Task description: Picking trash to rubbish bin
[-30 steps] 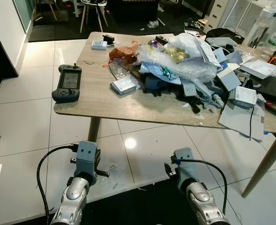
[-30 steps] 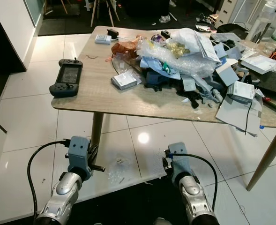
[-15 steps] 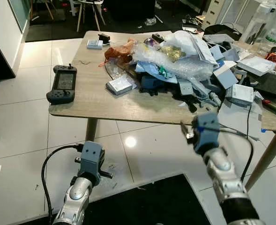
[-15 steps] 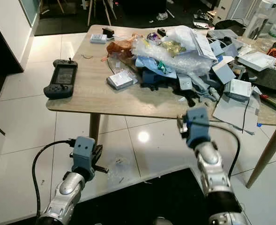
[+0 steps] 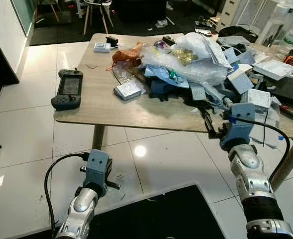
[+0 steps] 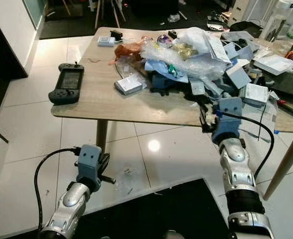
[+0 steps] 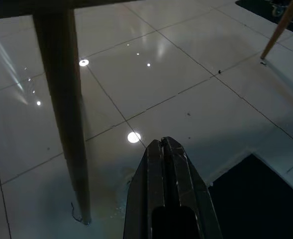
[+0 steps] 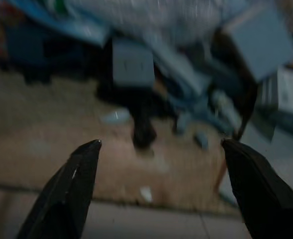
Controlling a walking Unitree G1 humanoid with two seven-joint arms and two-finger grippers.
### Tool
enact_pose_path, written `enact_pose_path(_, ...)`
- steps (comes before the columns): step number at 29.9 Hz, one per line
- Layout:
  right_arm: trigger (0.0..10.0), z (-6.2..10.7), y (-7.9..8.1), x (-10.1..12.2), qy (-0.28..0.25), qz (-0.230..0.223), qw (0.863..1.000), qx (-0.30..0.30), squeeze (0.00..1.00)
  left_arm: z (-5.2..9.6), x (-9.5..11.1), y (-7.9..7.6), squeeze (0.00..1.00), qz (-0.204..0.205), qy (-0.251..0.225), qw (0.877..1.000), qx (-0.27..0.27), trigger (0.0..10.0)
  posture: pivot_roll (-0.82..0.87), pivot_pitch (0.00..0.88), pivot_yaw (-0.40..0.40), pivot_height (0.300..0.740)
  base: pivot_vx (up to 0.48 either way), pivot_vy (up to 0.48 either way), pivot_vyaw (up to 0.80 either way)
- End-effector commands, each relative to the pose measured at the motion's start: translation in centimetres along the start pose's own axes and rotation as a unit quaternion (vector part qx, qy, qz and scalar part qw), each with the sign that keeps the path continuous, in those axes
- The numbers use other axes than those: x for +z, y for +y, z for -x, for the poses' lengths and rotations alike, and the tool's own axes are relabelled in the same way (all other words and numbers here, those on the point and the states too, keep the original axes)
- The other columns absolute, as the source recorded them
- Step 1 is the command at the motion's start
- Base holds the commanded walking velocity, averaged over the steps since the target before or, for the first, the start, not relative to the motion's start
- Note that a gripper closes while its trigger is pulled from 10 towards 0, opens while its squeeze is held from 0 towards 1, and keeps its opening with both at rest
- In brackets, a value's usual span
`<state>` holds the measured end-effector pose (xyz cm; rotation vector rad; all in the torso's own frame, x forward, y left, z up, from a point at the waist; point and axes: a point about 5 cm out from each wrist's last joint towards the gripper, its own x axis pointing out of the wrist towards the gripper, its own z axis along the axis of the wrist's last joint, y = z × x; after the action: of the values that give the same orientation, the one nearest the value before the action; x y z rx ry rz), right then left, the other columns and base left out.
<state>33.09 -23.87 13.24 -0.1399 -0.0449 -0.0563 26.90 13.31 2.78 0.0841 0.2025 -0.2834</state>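
The right gripper [image 8: 158, 144] is raised at the table [image 5: 101, 107] edge, its 2 fingers [image 8: 74, 174] spread wide; the trash heap [image 5: 186, 64] lies just ahead, blurred; the left gripper [image 7: 166, 149], pressed closed, hangs low over the floor [image 7: 186, 64].

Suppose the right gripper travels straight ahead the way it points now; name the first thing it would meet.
Probably the small dark object on the wooden table, which lies between the open fingers of the right gripper, in front of the clutter pile. The view is blurred, so depth is uncertain.
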Motion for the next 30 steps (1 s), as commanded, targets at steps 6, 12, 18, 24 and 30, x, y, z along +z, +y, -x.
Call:
enact_pose_path(6,10.0,-0.1,-0.6,-0.8,0.014,-0.006,1.000,-0.011,1.00,0.2,-0.2,-0.1,0.00,-0.022,0.012,1.000,-0.017,10.0,0.01,0.149,0.007,0.740,0.000,0.000,0.00)
enact_pose_path(12,10.0,-1.1,-1.3,-1.0,0.020,-0.026,0.999,-0.036,0.21,0.9,0.2,0.6,0.00,-0.023,0.008,1.000,-0.009,10.0,0.04,0.197,0.025,0.740,0.000,0.000,0.00)
enact_pose_path(18,10.0,-2.2,-1.5,-0.2,0.012,-0.026,0.999,-0.035,0.00,1.8,0.4,1.2,0.00,-0.028,0.008,1.000,0.000,10.0,0.08,0.234,0.036,0.740,0.000,0.000,0.00)
enact_pose_path(24,10.0,-3.0,-1.8,0.5,0.003,-0.026,0.999,-0.035,0.00,2.6,0.7,1.8,0.00,-0.034,0.009,0.999,0.008,10.0,0.10,0.261,0.048,0.740,0.000,0.000,0.00)
enact_pose_path(30,10.0,-3.7,-1.7,1.1,0.000,-0.024,0.999,-0.029,0.00,3.2,0.8,2.1,0.00,-0.039,0.015,0.999,0.011,10.0,0.12,0.284,0.057,0.740,0.000,0.000,0.00)
